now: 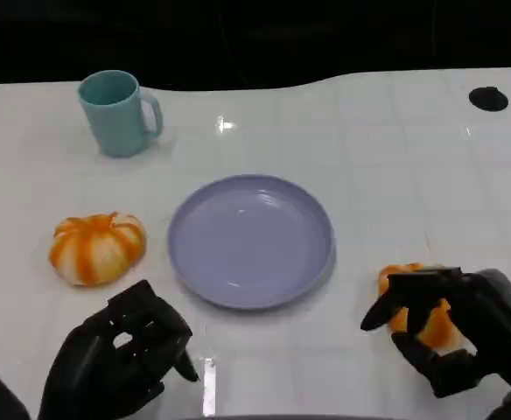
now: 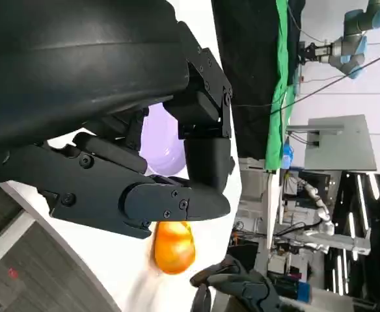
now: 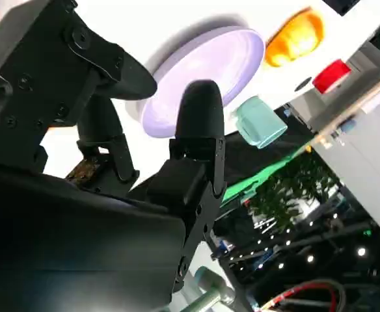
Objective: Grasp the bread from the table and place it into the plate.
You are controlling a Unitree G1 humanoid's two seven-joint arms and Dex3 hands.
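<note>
Near the tabletop's front right corner, the right hand [image 1: 452, 337] hovers slightly open above the orange bread [image 1: 417, 315]. It looks light and soft; grip its sides gently. The left hand [image 1: 120, 359] is curled, holding nothing.

Your head view looks down on the table [image 1: 387, 149] from above. Both wrist views sit close behind their hands, rolled sideways, and all three share the lilac plate [image 1: 251, 241].

orange bread [image 1: 413, 306] right of lavender plate [image 1: 251, 240]
</note>
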